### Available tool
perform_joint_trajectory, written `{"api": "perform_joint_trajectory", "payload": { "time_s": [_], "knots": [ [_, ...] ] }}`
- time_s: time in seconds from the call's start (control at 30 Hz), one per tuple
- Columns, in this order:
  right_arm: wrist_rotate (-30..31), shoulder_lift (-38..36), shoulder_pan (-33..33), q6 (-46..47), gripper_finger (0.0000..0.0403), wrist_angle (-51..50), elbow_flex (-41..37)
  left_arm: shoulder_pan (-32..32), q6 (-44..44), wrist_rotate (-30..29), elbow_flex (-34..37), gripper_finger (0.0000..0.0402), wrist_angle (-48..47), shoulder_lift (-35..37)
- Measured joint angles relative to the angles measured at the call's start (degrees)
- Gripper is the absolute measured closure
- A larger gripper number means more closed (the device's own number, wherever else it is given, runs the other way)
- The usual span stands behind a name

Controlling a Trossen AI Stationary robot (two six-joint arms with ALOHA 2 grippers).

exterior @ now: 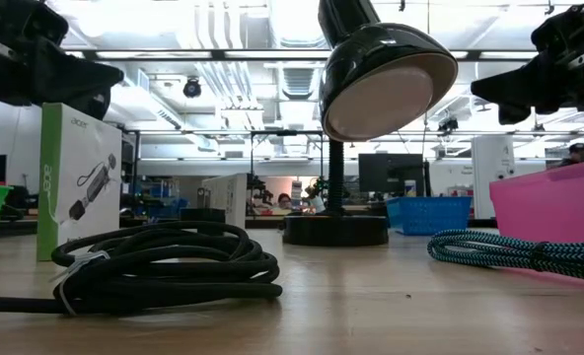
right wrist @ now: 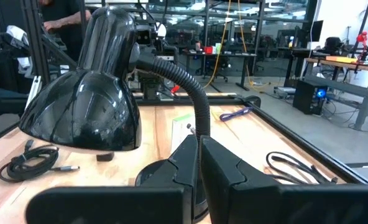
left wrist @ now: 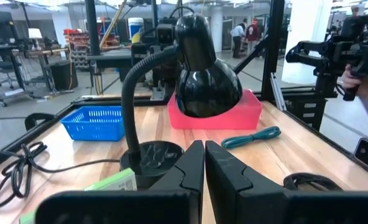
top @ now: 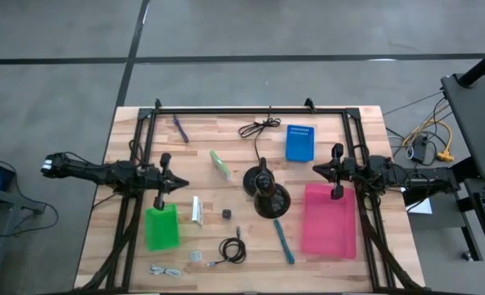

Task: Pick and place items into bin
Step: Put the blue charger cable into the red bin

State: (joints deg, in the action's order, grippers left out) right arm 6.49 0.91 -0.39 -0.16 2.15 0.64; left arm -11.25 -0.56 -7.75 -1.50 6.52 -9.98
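Note:
Items lie on the wooden table: a bundled purple cable [top: 179, 128], a green and white packet [top: 220, 164], a white packet [top: 197, 211], a tiny black cube [top: 226, 214], a coiled black cable [top: 233, 250], a teal braided strip [top: 284, 241] and clear bits [top: 167, 270]. A pink bin [top: 328, 219] lies at the right, a green bin [top: 161, 227] at the left. My left gripper [top: 175, 183] hovers beyond the green bin, shut and empty [left wrist: 204, 168]. My right gripper [top: 323, 170] hovers beyond the pink bin, shut and empty [right wrist: 197, 162].
A black gooseneck lamp [top: 265, 192] stands mid-table between both grippers. A blue basket [top: 300, 142] and a loose black cable [top: 259, 127] lie at the far side. A black frame [top: 251, 108] runs along the table's far edge and sides.

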Motion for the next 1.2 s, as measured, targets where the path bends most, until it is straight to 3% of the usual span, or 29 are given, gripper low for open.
{"api": "perform_joint_trajectory", "payload": {
  "time_s": [0.5, 1.2],
  "knots": [
    [-0.29, -0.02, 0.0, -0.06, 0.0394, 16.27, 0.0, -0.02, 0.14, -0.01, 0.0, 0.0402, 16.98, 0.0],
    [-0.47, 3.78, 0.0, -1.71, 0.0394, 15.64, 0.0, 0.0, 0.2, -0.02, 0.98, 0.0402, 17.1, -0.01]
  ]
}}
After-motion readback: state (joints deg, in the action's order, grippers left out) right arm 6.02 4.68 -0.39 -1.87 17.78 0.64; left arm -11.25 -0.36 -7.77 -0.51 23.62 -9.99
